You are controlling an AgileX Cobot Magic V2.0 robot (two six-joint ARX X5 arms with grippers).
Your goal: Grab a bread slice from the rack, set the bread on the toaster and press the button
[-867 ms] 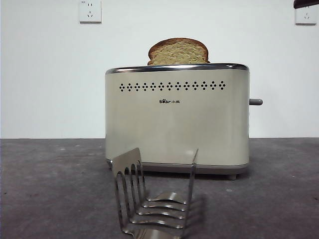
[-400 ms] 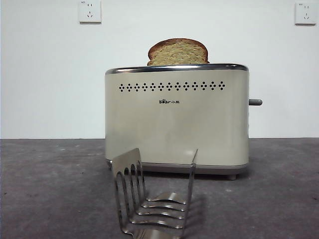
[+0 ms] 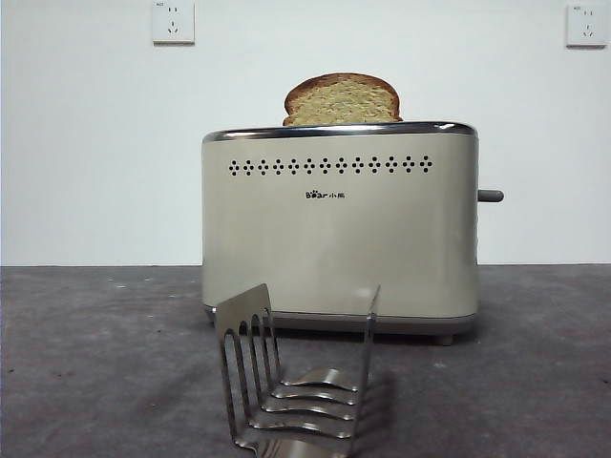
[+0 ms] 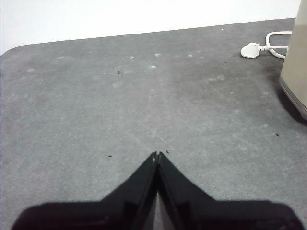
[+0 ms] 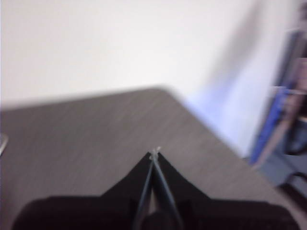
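Note:
The slice of bread (image 3: 341, 99) stands upright in the top of the cream toaster (image 3: 339, 229), its rounded crust showing above the chrome rim. The grey button (image 3: 490, 196) sticks out of the toaster's right side, high up. In front of the toaster the steel rack (image 3: 291, 382) holds no bread. No gripper shows in the front view. My left gripper (image 4: 156, 155) is shut over bare grey table, with the toaster's edge (image 4: 295, 62) off to one side. My right gripper (image 5: 154, 153) is shut, empty, near a table corner; that view is blurred.
Two white wall sockets (image 3: 173, 21) (image 3: 585, 25) sit high on the back wall. A white plug and cable (image 4: 261, 46) lie on the table beside the toaster in the left wrist view. Beyond the table corner in the right wrist view stands blurred bluish furniture (image 5: 283, 115).
A dark arm tip at the front view's top right corner one second ago has gone out of view. Bread, toaster, button and rack have not moved.

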